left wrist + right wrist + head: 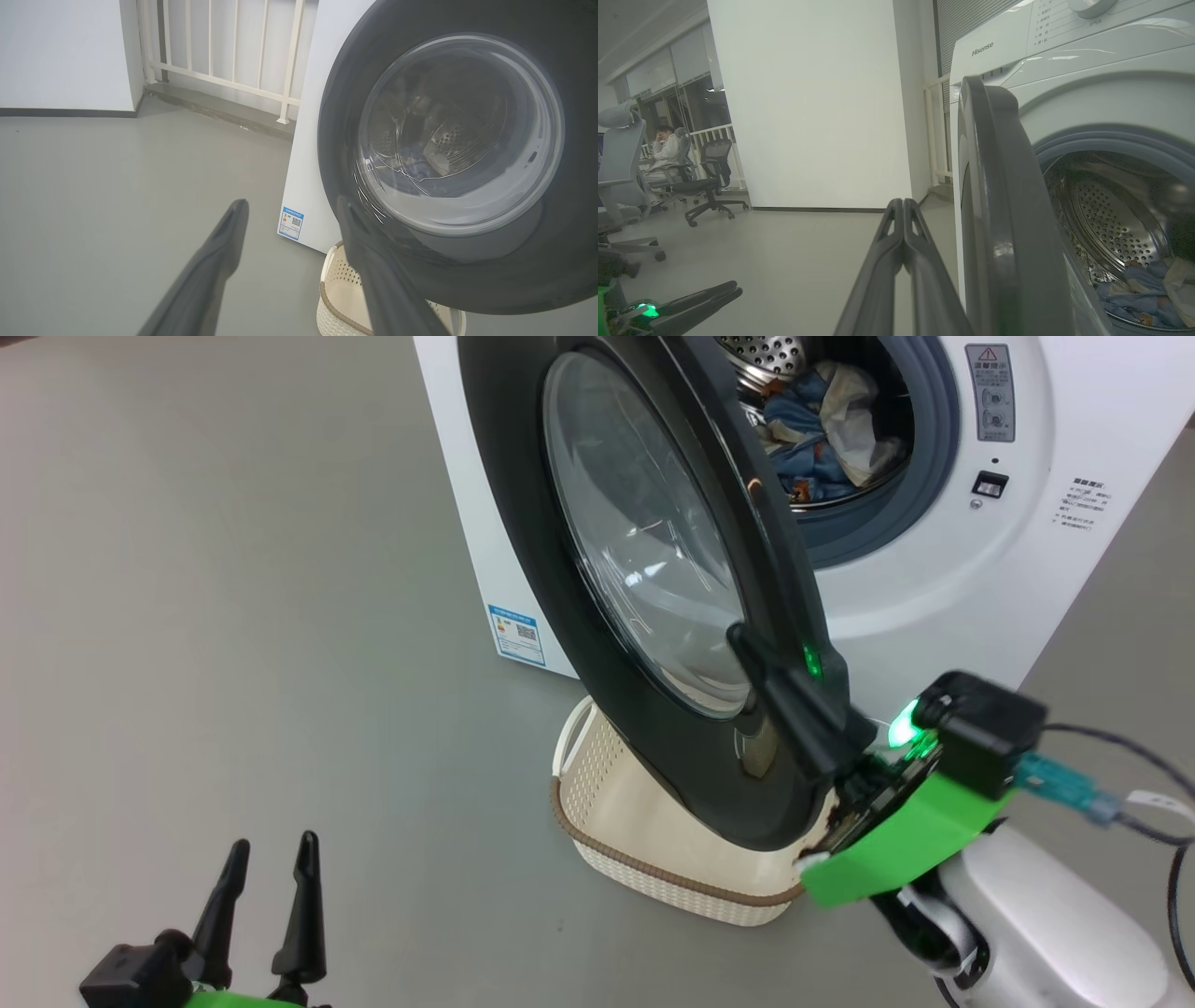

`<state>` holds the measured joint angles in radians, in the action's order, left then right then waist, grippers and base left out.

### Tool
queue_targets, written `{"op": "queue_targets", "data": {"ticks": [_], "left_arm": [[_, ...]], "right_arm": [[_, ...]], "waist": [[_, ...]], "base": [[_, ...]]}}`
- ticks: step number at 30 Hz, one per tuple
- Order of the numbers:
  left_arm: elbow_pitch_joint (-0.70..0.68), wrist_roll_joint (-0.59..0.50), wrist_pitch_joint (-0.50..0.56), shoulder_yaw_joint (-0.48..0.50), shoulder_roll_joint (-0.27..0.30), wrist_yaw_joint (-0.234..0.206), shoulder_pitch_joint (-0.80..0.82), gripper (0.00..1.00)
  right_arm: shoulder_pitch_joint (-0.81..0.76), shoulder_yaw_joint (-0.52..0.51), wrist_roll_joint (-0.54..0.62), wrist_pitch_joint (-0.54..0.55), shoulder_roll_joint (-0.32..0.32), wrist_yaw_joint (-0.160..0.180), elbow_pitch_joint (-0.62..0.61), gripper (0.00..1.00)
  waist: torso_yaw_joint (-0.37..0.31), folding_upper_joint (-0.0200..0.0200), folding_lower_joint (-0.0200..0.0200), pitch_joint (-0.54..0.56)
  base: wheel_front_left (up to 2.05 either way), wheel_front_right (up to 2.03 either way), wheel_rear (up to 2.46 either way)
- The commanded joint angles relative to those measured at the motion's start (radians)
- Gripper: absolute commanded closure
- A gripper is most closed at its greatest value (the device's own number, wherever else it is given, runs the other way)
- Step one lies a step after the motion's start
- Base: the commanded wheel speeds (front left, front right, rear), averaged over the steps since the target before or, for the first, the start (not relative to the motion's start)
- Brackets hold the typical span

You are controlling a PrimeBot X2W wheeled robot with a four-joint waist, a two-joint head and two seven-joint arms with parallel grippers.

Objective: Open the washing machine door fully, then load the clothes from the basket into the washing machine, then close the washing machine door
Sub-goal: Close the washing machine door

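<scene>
My left gripper (274,842) hangs spread and empty at lower left; a blue label (516,635), its print too small to read, marks the washing machine (934,588); the washing machine door (644,541) stands partly open above the basket (653,873); my right gripper (744,639), fingers pressed together, lies at the door's outer face; the clothes (822,439) sit in the drum (775,355); the top panel carries the name Hisense (982,49).

Half the basket (672,889) behind door (635,569)

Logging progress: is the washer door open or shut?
Open. The door stands swung out from the washer, with clothes visible in the drum behind it.
</scene>
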<state>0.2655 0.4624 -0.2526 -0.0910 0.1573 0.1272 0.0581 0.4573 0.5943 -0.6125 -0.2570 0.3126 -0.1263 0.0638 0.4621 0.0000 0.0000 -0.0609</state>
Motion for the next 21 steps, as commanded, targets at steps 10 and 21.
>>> {"op": "queue_targets", "data": {"ticks": [10,21], "left_arm": [[-0.013,0.008,-0.009,0.026,0.014,0.003,0.05,0.0],[-0.015,0.011,-0.009,0.035,0.019,0.003,0.054,0.0]], "right_arm": [[0.029,0.152,-0.021,-0.005,0.03,-0.004,0.167,1.0],[0.065,0.232,-0.095,-0.005,0.038,-0.004,0.332,1.0]], "waist": [[0.009,0.0,0.0,-0.009],[0.028,0.0,0.0,-0.02]], "base": [[0.0,0.0,0.0],[0.0,0.0,0.0]]}}
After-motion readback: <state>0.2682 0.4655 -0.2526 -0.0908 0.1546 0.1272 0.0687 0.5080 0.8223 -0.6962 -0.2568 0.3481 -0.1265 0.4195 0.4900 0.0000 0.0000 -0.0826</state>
